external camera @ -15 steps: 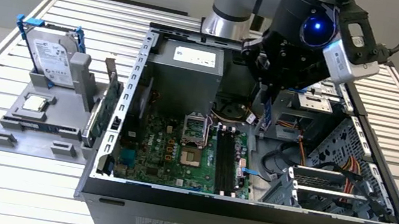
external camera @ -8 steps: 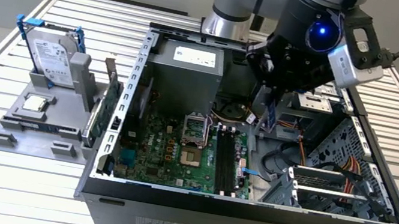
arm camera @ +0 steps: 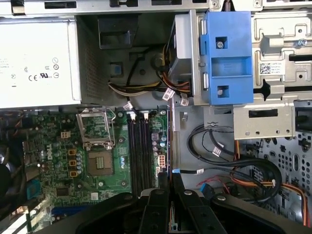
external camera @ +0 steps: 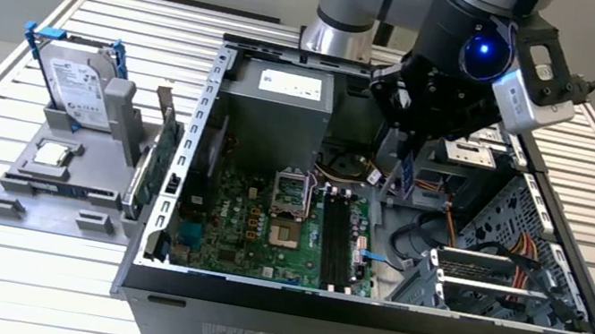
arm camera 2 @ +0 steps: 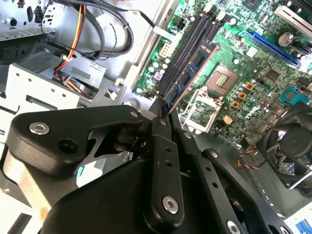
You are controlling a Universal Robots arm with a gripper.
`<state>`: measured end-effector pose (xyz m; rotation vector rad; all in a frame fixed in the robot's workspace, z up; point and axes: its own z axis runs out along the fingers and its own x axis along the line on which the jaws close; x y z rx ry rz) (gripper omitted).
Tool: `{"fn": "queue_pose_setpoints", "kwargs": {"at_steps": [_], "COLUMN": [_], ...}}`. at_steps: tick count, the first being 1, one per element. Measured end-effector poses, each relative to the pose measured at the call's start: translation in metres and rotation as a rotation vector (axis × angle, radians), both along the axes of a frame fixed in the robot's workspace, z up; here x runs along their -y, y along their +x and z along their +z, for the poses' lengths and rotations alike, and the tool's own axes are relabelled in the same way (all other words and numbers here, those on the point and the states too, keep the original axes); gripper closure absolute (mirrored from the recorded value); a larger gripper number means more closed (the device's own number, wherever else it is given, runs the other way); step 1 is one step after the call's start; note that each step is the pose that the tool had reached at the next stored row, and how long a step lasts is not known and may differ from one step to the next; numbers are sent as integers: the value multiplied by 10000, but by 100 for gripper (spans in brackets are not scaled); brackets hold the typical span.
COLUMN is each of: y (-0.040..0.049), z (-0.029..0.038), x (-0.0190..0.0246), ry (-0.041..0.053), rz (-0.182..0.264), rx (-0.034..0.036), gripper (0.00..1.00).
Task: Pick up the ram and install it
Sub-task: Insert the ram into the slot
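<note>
My gripper (external camera: 406, 155) is shut on the ram (external camera: 404, 174), a thin blue stick with dark chips hanging from the fingers over the open computer case (external camera: 370, 311). In the second wrist view the ram (arm camera 2: 192, 73) juts out from the gripper (arm camera 2: 162, 111) above the black memory slots (arm camera 2: 187, 48), roughly parallel to them and apart from them. In the first wrist view the ram (arm camera: 169, 141) appears edge-on, beside the slots (arm camera: 139, 151), with the gripper (arm camera: 169, 179) behind it. The slots (external camera: 339, 242) stand open on the green motherboard.
A grey holder (external camera: 56, 199) on the exterior view's left carries a silver hard drive with blue bracket (external camera: 81, 90) and a square processor chip (external camera: 56, 152). Inside the case are the power supply (external camera: 284, 101), processor socket (arm camera: 100, 161), blue drive bracket (arm camera: 229, 58) and loose cables (arm camera: 234, 168).
</note>
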<state>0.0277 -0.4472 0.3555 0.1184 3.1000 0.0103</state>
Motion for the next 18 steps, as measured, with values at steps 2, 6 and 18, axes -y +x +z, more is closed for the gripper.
{"fn": "queue_pose_setpoints", "kwargs": {"at_steps": [2,6,18], "y": [2,10,25], "z": [-7,-26,-93], "x": [-1,0,0], "ry": [4,2,0], "rz": [1,1,1], "rx": [1,1,0], "gripper": [100,100,100]}}
